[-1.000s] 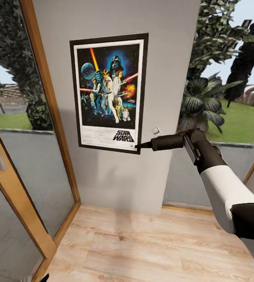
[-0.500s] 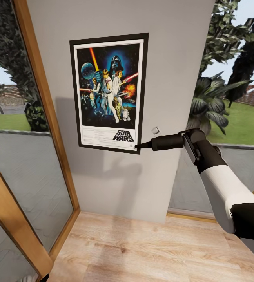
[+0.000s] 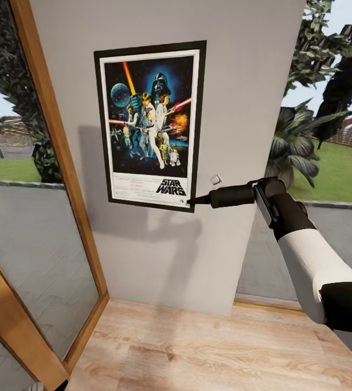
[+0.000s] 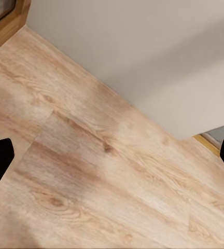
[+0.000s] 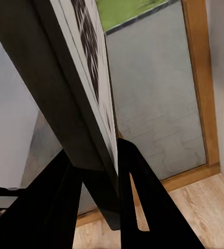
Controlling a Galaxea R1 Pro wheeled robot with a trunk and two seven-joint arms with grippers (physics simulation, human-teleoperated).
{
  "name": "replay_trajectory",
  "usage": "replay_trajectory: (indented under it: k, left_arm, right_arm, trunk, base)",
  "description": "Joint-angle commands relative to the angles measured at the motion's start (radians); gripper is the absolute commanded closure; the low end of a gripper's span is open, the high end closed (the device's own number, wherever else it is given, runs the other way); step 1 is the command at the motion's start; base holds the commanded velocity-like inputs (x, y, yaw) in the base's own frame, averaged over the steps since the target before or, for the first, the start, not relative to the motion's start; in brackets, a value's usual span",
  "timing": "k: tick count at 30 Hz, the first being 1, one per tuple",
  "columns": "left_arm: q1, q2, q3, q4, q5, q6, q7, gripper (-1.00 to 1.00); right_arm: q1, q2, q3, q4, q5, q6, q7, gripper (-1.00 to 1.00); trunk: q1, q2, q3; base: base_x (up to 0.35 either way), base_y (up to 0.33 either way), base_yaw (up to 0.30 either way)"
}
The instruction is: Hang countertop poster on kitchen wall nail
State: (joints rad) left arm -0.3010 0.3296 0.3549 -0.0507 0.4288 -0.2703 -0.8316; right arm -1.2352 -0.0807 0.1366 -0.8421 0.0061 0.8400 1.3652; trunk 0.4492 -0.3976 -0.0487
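Observation:
The Star Wars poster [image 3: 149, 125] stands upright in front of a grey wall panel [image 3: 236, 98], and its shadow falls on the wall to its lower left. My right gripper [image 3: 189, 201] is shut on its lower right corner. In the right wrist view the poster's black-framed edge [image 5: 75, 104] runs between the two dark fingers [image 5: 138, 187]. A small pale fitting [image 3: 215, 180] sticks out of the wall just right of the poster. My left gripper [image 4: 112, 161] hangs open over the wooden floor [image 4: 91, 171]. The kitchen countertop is out of view.
A tall glass pane in a wooden frame [image 3: 62, 163] flanks the wall panel on the left. Another window [image 3: 328, 163] onto the garden lies to the right. A wooden door edge [image 3: 13, 320] leans in at the lower left. Light wood flooring [image 3: 198, 353] lies below.
The head view has shifted, so the wall panel looks wider and the floor sits lower. The poster stays in my right gripper and shows slightly higher in the picture.

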Motion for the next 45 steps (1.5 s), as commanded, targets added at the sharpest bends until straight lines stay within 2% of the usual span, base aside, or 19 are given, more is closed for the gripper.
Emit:
replay_trajectory:
  k: [1,45]
  left_arm:
    - [-0.001,0.0,0.005,0.002,-0.005,-0.006,-0.003,-1.0]
    - [-0.001,0.002,0.006,0.002,-0.005,-0.004,-0.001,-1.0]
  right_arm:
    - [-0.001,-0.001,0.001,-0.001,0.0,0.01,0.003,1.0]
    - [-0.001,-0.001,0.0,-0.003,0.002,0.01,0.0,1.0]
  trunk:
    - [0.001,-0.002,-0.002]
    - [0.001,-0.002,-0.002]
  base:
    - [0.053,0.0,0.0]
    - [0.122,0.0,0.0]
